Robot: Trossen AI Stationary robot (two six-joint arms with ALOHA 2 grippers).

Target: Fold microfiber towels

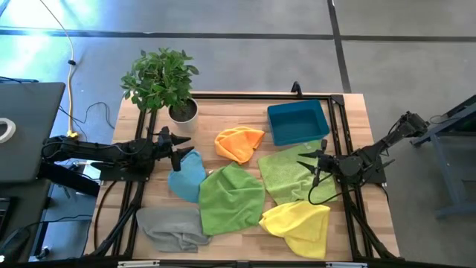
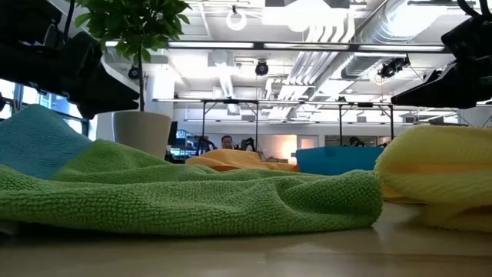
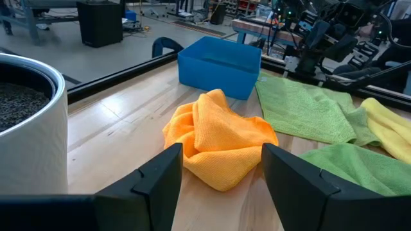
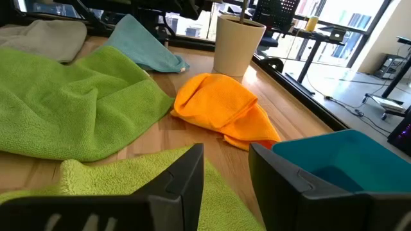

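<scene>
You have six towels spread loose on the table (image 1: 349,112): orange (image 1: 239,143) mid-back near the blue bin (image 1: 298,121), lime (image 1: 290,173) beside the bin, green (image 1: 232,197) in the centre, light blue (image 1: 187,176) left of it, grey (image 1: 172,225) at front left and yellow (image 1: 300,225) at front right. Your left gripper (image 1: 181,146) hangs above the light blue towel by the plant pot (image 1: 182,111), fingers half open and holding nothing. Your right gripper (image 1: 311,165) sits over the lime towel, fingers partly apart and empty.
</scene>
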